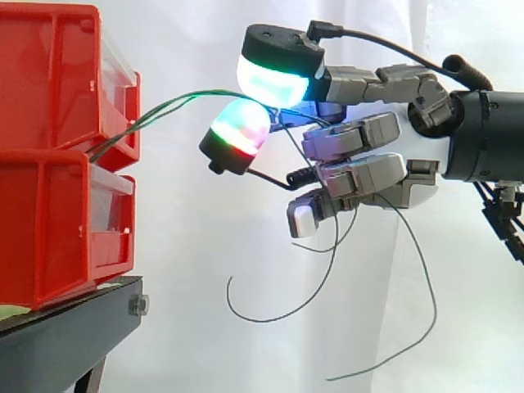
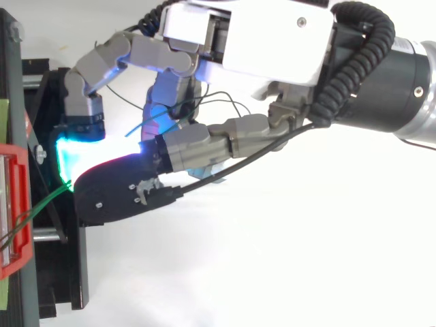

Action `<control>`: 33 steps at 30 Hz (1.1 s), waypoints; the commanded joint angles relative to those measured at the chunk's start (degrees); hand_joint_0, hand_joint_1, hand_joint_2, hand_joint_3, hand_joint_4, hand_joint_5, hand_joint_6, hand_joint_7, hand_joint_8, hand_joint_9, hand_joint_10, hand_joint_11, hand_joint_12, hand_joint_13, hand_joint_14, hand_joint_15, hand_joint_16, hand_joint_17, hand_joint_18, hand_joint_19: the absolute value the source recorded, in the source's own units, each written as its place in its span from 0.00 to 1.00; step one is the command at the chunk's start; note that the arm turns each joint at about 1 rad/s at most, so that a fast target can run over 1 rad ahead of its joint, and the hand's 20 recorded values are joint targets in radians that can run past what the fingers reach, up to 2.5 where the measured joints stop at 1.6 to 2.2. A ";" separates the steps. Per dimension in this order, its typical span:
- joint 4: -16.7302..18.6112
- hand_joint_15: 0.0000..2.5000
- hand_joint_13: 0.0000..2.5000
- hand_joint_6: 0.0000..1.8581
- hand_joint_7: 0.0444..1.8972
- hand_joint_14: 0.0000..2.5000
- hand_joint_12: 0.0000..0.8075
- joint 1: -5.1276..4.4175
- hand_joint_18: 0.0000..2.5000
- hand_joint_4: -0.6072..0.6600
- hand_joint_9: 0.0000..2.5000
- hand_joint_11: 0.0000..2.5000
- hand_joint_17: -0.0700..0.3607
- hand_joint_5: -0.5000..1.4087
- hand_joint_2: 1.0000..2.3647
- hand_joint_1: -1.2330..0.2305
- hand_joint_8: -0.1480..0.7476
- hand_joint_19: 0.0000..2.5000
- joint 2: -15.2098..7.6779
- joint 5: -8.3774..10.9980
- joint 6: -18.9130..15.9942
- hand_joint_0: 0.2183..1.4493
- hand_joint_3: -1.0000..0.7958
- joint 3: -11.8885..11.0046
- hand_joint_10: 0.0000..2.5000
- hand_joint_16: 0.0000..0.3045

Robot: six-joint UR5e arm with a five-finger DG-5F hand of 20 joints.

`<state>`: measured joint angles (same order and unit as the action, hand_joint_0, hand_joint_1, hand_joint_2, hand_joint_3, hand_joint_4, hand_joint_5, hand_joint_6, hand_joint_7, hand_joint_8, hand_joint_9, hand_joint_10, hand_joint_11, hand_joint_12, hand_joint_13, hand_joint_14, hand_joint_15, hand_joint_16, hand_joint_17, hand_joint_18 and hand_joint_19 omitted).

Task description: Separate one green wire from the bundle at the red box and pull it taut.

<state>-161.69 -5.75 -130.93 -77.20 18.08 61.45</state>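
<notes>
Two stacked red bins (image 1: 51,90) stand at the left on a black stand (image 1: 70,336). Thin green wires (image 1: 176,101) come out between the bins and rise in a gentle arc toward my hand (image 1: 368,155). At least two strands run side by side there. One glowing cyan fingertip (image 1: 274,78) and a red-green glowing pad (image 1: 241,127) below it pinch the wires at their meeting point. The wires' loose ends (image 1: 323,282) hang in curls under the hand. From above, the hand (image 2: 259,41) reaches left, and a green wire (image 2: 46,199) runs from its pads to the red bin (image 2: 17,204).
The white curtain fills the background behind the hand. The black stand's frame (image 2: 61,272) lies directly under the fingertips in the top view. Open air separates the bins' front from the hand's palm.
</notes>
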 commanded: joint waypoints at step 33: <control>-3.89 0.50 0.66 0.51 0.47 0.01 0.48 -2.34 0.43 0.59 0.58 0.59 0.45 0.16 0.00 0.27 0.49 0.22 -0.03 0.47 -6.83 0.39 0.28 -0.19 0.33 0.18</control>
<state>-165.54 -7.88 -130.95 -76.82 11.80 61.30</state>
